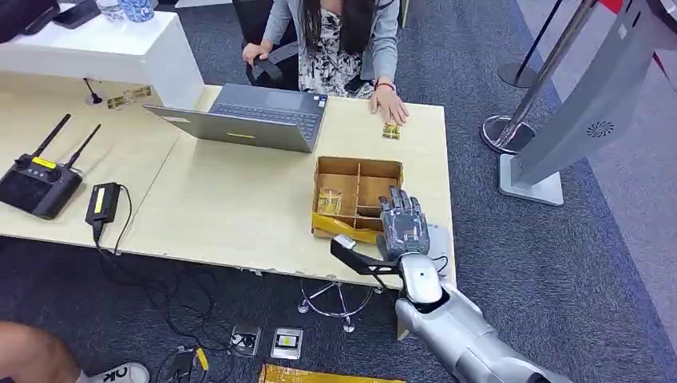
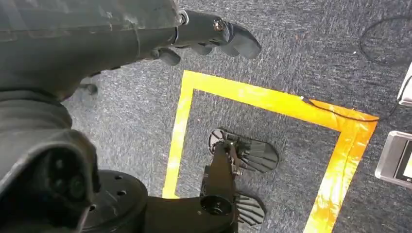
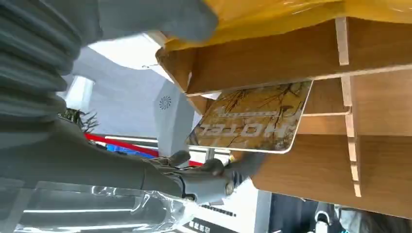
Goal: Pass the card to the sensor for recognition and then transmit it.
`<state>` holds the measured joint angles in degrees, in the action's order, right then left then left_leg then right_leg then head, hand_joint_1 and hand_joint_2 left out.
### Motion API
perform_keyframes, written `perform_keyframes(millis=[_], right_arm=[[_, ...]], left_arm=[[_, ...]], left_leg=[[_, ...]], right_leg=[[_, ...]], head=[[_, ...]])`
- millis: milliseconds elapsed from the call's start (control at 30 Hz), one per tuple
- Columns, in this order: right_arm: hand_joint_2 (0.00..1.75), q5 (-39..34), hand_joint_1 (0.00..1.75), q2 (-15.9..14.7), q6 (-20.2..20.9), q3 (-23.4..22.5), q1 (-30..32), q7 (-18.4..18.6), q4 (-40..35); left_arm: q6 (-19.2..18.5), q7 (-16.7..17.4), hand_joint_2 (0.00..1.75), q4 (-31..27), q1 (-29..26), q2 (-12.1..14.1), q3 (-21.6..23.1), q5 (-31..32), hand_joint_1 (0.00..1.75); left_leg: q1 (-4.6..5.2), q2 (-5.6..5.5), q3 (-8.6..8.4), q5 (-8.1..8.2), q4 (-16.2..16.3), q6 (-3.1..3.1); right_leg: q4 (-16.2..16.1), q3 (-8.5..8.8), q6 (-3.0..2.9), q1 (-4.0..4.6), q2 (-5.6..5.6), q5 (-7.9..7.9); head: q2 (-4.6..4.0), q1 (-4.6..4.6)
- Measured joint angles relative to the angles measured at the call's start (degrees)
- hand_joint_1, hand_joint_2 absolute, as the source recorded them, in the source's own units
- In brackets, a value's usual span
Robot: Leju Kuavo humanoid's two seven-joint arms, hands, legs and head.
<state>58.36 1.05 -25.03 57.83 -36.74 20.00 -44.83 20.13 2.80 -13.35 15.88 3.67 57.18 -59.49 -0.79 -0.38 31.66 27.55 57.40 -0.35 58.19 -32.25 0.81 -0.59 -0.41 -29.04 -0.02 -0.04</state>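
A wooden divided box (image 1: 357,169) stands near the table's right front corner. My right hand (image 1: 403,222) reaches over its near right compartment, fingers stretched forward. In the right wrist view a gold card marked HOTEL (image 3: 252,119) leans inside the box (image 3: 291,58). The thumb and the darker fingers (image 3: 209,180) lie on either side of the card, and one fingertip is at its edge without clasping it. Another card (image 1: 329,200) lies in the box's left compartment, and a third (image 1: 390,132) on the table by a person's hand (image 1: 389,104). My left hand (image 2: 214,34) hangs over the floor, holding nothing.
A person sits behind the table at a grey laptop (image 1: 247,116). A black remote with antennas (image 1: 36,180) and a black pack with a cable (image 1: 104,201) lie at the left. A pale flat device (image 1: 437,239) sits by my right hand. A grey stand (image 1: 575,112) rises to the right.
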Motion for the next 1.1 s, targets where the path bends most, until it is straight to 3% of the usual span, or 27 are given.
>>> perform_keyframes(millis=[767, 800, 833, 900, 933, 1100], right_arm=[[1.75, 1.0, 1.75, -1.1, 0.1, -2.3, 0.0, 0.5, 0.0], [1.75, 1.0, 1.64, -1.2, 0.3, -2.3, 0.0, 0.5, 0.0], [1.75, 1.1, 0.07, -1.2, 0.4, -2.3, 0.0, 0.3, 0.0], [1.75, 1.1, 0.00, -1.2, 0.5, -2.3, 0.0, -0.1, 0.0], [0.00, 1.1, 0.00, -1.1, 0.5, -2.3, 0.1, -0.4, 0.0], [0.00, 1.2, 0.00, -0.5, 0.5, -2.2, 0.3, -1.1, 0.0]], left_arm=[[-0.2, 1.4, 0.00, 0.0, 1.1, -0.4, 1.8, 1.9, 0.00], [-0.2, 1.5, 0.00, 0.0, 1.1, -0.4, 1.8, 1.9, 0.00], [-0.2, 1.6, 0.00, 0.0, 1.1, -0.4, 1.8, 1.9, 0.00], [-0.2, 1.6, 0.00, 0.0, 1.1, -0.5, 1.8, 1.8, 0.00], [-0.2, 1.6, 0.00, 0.0, 1.1, -0.5, 1.8, 1.7, 0.00], [-0.2, 1.6, 0.00, 0.0, 1.1, -0.5, 1.8, 1.5, 0.00]], left_leg=[[0.00, 0.08, -0.03, 0.00, 0.0, 0.00], [0.00, 0.08, -0.03, 0.00, 0.0, 0.00], [0.00, 0.08, -0.03, 0.00, 0.0, 0.00], [0.00, 0.08, -0.03, 0.00, 0.0, 0.00], [0.00, 0.08, -0.03, 0.00, 0.0, 0.00], [0.00, 0.15, -0.06, 0.00, 0.0, 0.00]], right_leg=[[0.0, 0.00, 0.00, 0.00, 0.10, 0.01], [0.0, 0.01, 0.00, 0.00, 0.10, 0.00], [0.0, 0.01, 0.00, 0.00, 0.10, 0.00], [0.0, 0.01, 0.00, 0.00, 0.10, 0.01], [0.0, 0.02, 0.00, 0.00, 0.10, 0.01], [0.0, 0.03, 0.00, 0.00, 0.13, 0.01]], head=[[0.00, 0.02], [0.00, 0.00], [0.00, 0.00], [0.00, 0.00], [0.00, 0.02], [0.00, 0.00]])
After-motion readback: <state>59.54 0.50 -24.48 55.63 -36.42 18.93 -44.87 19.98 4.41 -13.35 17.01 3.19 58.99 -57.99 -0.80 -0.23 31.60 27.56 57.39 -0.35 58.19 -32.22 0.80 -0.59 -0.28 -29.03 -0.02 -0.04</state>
